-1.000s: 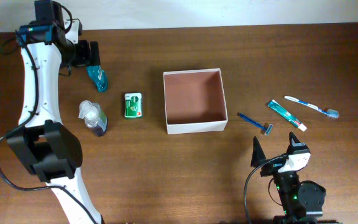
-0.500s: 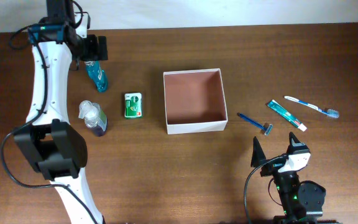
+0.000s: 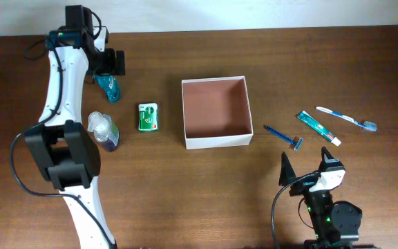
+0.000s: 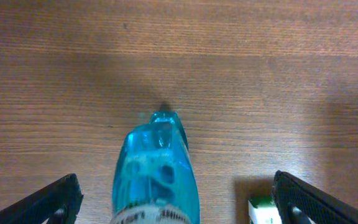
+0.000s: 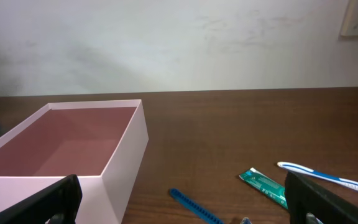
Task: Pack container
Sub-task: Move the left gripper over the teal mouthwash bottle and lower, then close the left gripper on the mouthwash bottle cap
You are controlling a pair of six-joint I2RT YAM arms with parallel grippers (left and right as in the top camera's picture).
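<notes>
The container (image 3: 218,141), a square white-walled box with a reddish-brown inside, stands mid-table and holds nothing; its wall also shows in the right wrist view (image 5: 126,155). A teal bottle (image 3: 108,87) lies at the far left. My left gripper (image 3: 109,63) is open at the bottle's far end. In the left wrist view the bottle (image 4: 157,168) lies between the spread fingers (image 4: 179,204), with wide gaps on both sides. My right gripper (image 3: 305,169) is open and empty near the front edge, and it also shows in the right wrist view (image 5: 182,208).
A green packet (image 3: 148,116) and a clear purple-based bottle (image 3: 103,131) lie left of the container. A blue razor (image 3: 284,136), a toothpaste tube (image 3: 318,127) and a toothbrush (image 3: 345,118) lie to its right. A wall stands behind the table.
My left gripper has shifted to the right and turned over the far end of the teal bottle. The bottle and the right arm have not moved.
</notes>
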